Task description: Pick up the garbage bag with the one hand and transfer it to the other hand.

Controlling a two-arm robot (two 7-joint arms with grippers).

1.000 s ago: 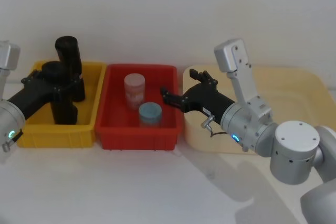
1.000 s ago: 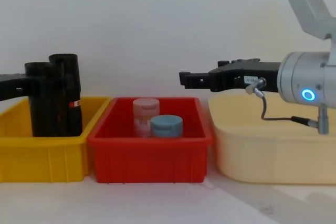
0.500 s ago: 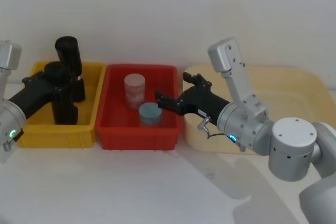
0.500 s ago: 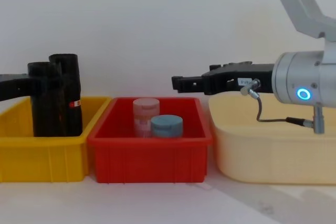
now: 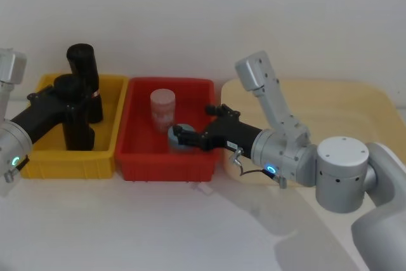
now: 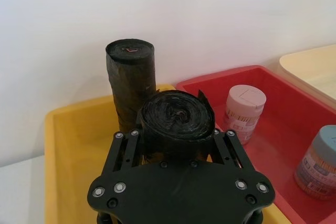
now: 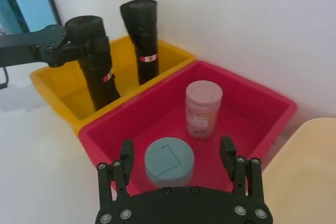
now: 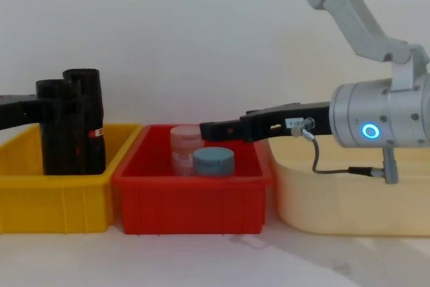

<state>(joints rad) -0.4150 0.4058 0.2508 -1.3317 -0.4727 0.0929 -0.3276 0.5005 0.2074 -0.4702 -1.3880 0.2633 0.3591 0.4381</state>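
Two rolls (image 5: 82, 68) occupy yellow bin (image 5: 70, 160), left tool (image 5: 68, 101) clamping garbage bag (image 5: 77, 132); right tool (image 7: 176, 149) open.

1. the garbage bag (image 5: 77, 132) stands upright in the yellow bin (image 5: 63, 162), clasped by the left gripper (image 5: 75, 101). the thinner roll (image 5: 82, 68) crowds it just behind.
2. the air above both rolls is open.
3. in the red bin (image 5: 165, 164), the blue-lidded jar (image 8: 213, 160) sits just below the spread right gripper (image 5: 193, 120), with the pink jar (image 5: 162, 107) just beyond.
4. between the grippers, above the bin rims, nothing blocks the way.
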